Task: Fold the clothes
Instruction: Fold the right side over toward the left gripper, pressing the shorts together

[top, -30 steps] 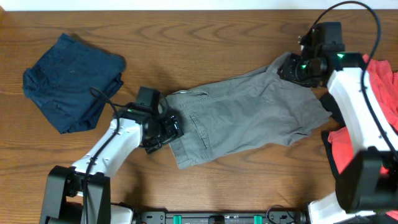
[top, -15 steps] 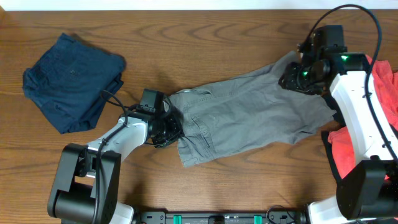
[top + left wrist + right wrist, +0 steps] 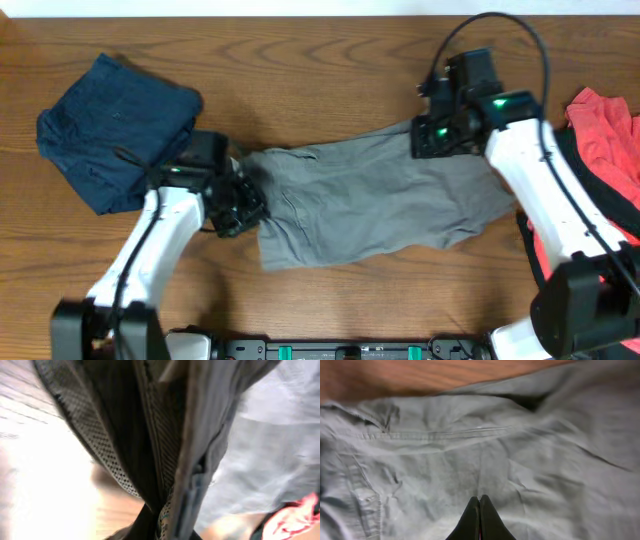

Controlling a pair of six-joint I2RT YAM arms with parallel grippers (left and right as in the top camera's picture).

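Navy garment lies upper left on the table. Left gripper, jaws clamped on bunched cloth, holds the grey shorts mid-frame; right gripper, jaws shut on nothing, is above them. I judge this the spreading step; next, lay them flat. The left wrist view shows the pinch.

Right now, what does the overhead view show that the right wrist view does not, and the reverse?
Only the overhead view shows the navy garment, the red garment and the left hand at the left end of the grey shorts. Only the right wrist view shows the stitched seams close up and the right hand with its fingers closed together above the cloth. Both show the grey shorts and the wooden table.
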